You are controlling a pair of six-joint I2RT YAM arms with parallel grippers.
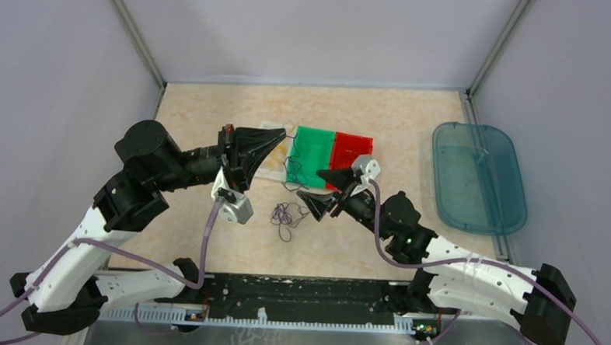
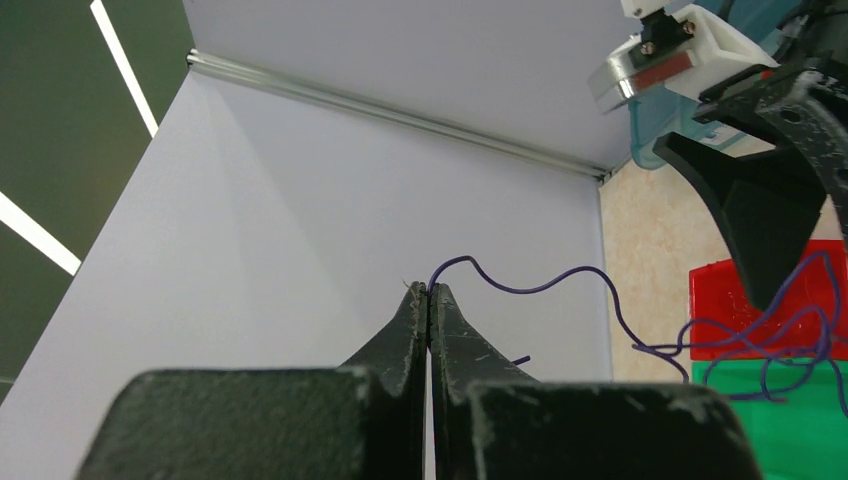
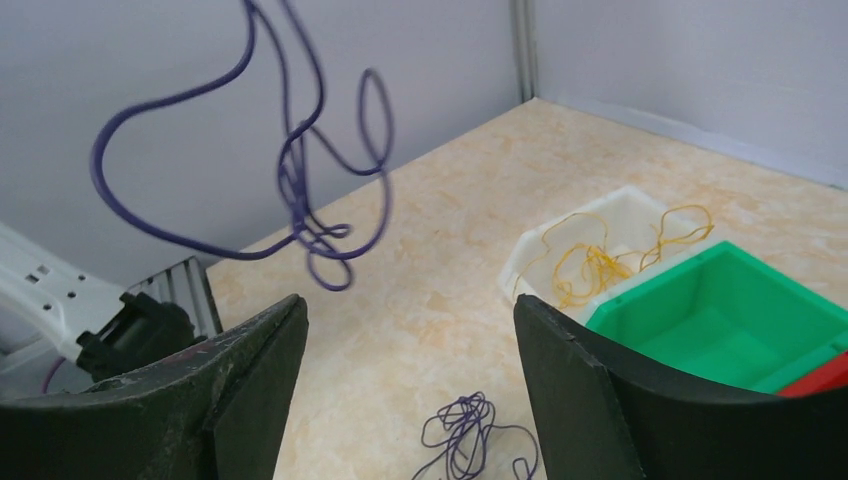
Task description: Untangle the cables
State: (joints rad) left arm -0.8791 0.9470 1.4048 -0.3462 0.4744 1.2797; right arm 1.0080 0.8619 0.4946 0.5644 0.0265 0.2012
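My left gripper (image 2: 428,292), shut, pinches the end of a limp, featherlight purple cable (image 3: 306,236) whose knot dangles upper left above my open, empty right gripper (image 3: 405,310), so I'd grasp just beside that knot.

No legible txt, labels or nos. anywhere; maybe too small

Right pincer (image 1: 308,183) spread wide beside tangled purple cables (image 1: 283,214)
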